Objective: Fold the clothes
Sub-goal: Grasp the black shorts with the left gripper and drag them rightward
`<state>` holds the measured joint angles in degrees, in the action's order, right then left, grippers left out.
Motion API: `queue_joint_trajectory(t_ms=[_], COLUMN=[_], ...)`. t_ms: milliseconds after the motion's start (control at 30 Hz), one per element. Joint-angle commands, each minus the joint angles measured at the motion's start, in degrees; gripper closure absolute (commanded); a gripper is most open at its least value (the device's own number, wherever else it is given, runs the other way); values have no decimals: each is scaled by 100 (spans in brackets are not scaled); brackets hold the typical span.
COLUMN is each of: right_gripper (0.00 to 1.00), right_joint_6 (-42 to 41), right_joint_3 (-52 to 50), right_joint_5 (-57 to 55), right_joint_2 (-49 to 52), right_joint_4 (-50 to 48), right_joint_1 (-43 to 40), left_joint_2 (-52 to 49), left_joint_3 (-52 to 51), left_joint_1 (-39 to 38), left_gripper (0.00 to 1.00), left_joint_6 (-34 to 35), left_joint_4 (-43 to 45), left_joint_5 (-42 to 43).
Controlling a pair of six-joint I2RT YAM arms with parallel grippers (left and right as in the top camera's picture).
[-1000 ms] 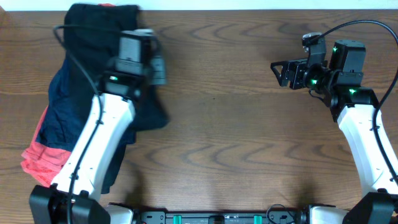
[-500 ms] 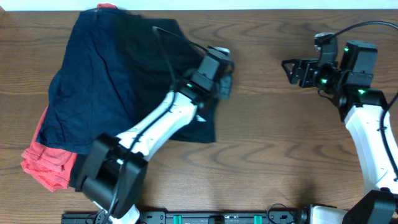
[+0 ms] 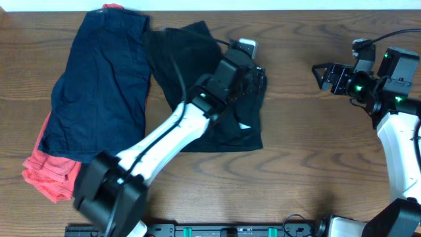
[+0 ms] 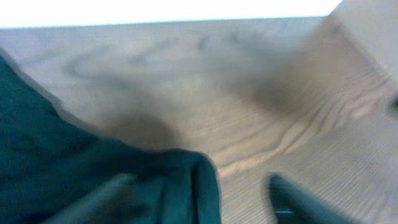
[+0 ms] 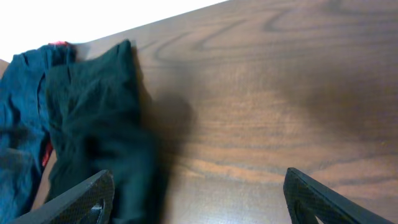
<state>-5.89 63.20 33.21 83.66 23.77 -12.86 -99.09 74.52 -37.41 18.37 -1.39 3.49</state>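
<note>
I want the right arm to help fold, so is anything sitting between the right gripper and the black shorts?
Nothing visible. Only bare wooden table lies between the right gripper and the black shorts; the left arm leans over them.

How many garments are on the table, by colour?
black shorts: 1
navy garment: 1
red-orange garment: 1
dark garment under the navy one: 1
Total: 4
</note>
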Motion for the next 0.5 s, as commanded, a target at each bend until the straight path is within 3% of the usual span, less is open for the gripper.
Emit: queue_joint_trajectory(t_ms=[0, 133, 267, 467], right_gripper=[14, 14, 13, 9], right_joint_6=[208, 407, 975, 1134], right_joint_3=[74, 76, 74, 76], right_joint_5=[127, 136, 98, -1307], right_joint_2=[26, 26, 26, 264], right_joint_4=[168, 374, 437, 275], right_joint_1=[175, 509, 1279, 2855], left_joint_2=[734, 1414, 2105, 2538], left_joint_3=[52, 52, 52, 52], left_joint_1=[334, 887, 1631, 2656], left_gripper=[11, 2, 1, 1], left_joint_6=[35, 33, 33, 15], left_joint_4=[-17, -374, -1143, -2293], left_joint_5=[-4, -4, -4, -4])
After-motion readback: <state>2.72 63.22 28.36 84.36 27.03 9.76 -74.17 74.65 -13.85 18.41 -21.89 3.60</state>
